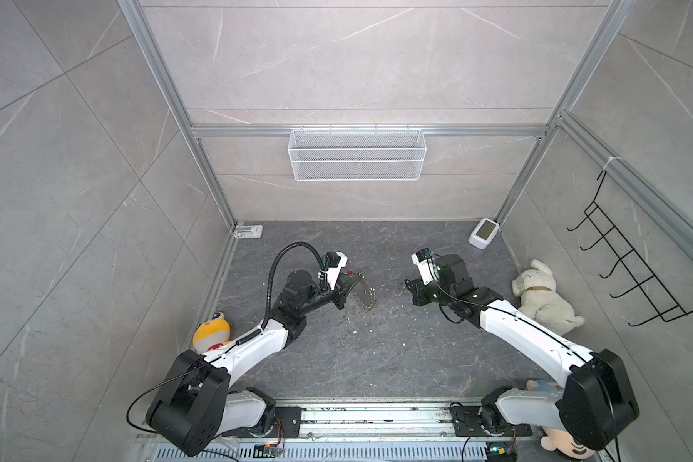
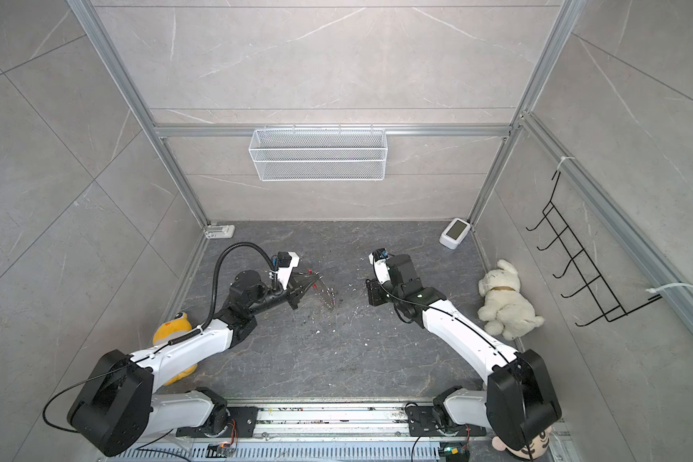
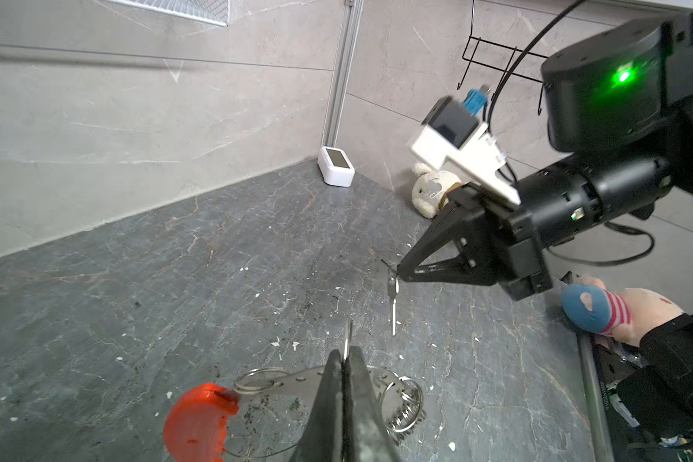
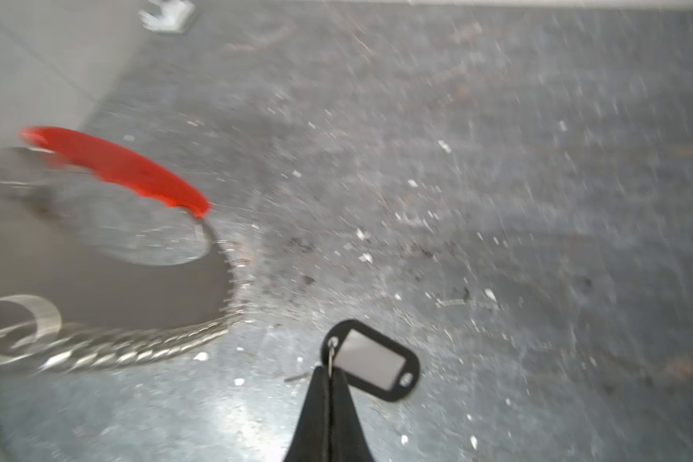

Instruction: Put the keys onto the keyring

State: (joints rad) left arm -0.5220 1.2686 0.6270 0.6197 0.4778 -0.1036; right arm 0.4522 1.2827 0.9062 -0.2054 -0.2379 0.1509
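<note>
The dark grey veined stone tabletop (image 1: 337, 360) is littered with small white flecks (image 1: 354, 331). A white bracket (image 1: 249, 231) and a white screen-faced box (image 1: 484, 233) sit in its far corners. A cream plush dog (image 1: 545, 300) lies along the right edge and a yellow plush toy (image 1: 212, 331) along the left.

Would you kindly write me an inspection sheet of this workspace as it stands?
Surface: dark stone-look tabletop, strewn with white flecks and dark grit.
Job's things: keyring with red bar, held by left gripper; key tag hangs by its small ring from right gripper, apart from the keyring.
Clutter: white plush dog, yellow plush toy and doll at the edges; small white display box in a back corner.
Grippers: left shut on the keyring; right shut on the tag's ring.
Cables: black ribbed hose arches over the left arm; thin black cable loops at the right wrist.
Surroundings: wire basket on back wall; black hook rack on side wall.
</note>
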